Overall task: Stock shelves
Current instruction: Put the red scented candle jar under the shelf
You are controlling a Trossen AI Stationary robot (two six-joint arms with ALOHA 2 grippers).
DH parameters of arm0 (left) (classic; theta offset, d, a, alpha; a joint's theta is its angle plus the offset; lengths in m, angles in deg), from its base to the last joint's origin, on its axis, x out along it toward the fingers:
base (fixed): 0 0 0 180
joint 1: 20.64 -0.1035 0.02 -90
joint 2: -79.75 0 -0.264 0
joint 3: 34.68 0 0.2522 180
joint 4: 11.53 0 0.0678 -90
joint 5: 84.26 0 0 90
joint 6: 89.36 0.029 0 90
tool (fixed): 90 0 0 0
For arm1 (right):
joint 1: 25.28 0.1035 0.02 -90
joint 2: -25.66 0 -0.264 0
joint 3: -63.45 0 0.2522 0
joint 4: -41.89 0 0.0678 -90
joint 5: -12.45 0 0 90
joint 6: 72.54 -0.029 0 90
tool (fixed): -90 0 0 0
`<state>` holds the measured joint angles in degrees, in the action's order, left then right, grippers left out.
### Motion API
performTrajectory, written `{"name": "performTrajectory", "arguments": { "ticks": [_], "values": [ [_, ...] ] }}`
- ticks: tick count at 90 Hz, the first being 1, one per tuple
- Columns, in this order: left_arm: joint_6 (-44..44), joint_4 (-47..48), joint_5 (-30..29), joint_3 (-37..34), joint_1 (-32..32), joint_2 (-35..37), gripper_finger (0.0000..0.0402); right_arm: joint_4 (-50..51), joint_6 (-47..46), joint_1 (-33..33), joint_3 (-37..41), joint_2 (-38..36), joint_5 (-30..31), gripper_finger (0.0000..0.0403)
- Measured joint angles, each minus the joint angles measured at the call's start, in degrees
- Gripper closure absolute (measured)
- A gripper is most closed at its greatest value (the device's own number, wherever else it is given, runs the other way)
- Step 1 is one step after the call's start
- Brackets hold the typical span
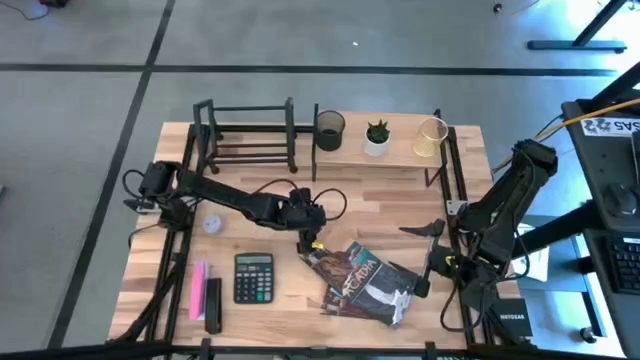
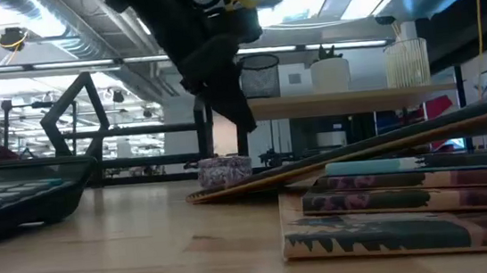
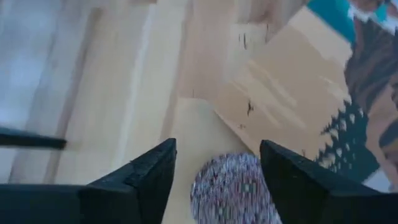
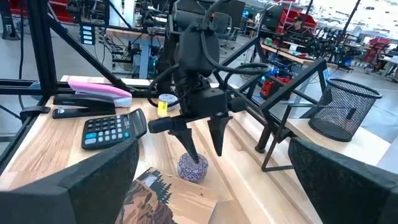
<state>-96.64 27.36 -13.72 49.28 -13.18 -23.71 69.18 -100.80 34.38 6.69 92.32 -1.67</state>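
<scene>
My left gripper (image 4: 202, 146) hangs open over the table's middle, fingers pointing down on either side of a small round patterned thing (image 3: 231, 186) that rests on the tabletop (image 2: 224, 170). Just to its right lies a stack of books (image 1: 365, 280), the top one tilted. At the far edge stand the black bar rack (image 1: 245, 135) and the light-wood board shelf (image 1: 395, 155). My right gripper (image 1: 425, 260) waits open near the books' right side.
A calculator (image 1: 253, 276), a pink stapler (image 1: 198, 288) and a black stapler (image 1: 213, 303) lie near the front left. A small grey round thing (image 1: 212, 224) sits left of centre. On the board shelf stand a mesh cup (image 1: 329, 130), a potted plant (image 1: 377, 138) and a ribbed glass (image 1: 432, 138).
</scene>
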Motion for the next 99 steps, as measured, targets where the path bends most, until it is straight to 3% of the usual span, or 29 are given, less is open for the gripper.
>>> {"name": "performTrajectory", "arguments": {
  "ticks": [17, 28, 52, 99],
  "values": [
    [-3.18, 4.67, 2.87, 0.04, -0.07, 0.07, 0.0094, 0.07, 0.02, 0.0, 0.0, 0.0, 0.0, 0.0004],
    [-5.63, 5.46, 4.1, 0.04, -0.04, 0.07, 0.0068, 0.11, 0.03, 0.0, 0.0, 0.0, -0.01, 0.0004],
    [-10.09, 3.78, 4.8, -3.09, -0.96, -0.93, 0.0063, 0.12, 0.03, 0.0, 0.0, 0.0, -1.49, 0.0004],
    [-9.07, -6.03, 4.86, -3.37, -1.67, -5.83, 0.0063, 0.17, 0.02, 0.0, 0.0, 0.0, -2.0, 0.0004]
  ]
}}
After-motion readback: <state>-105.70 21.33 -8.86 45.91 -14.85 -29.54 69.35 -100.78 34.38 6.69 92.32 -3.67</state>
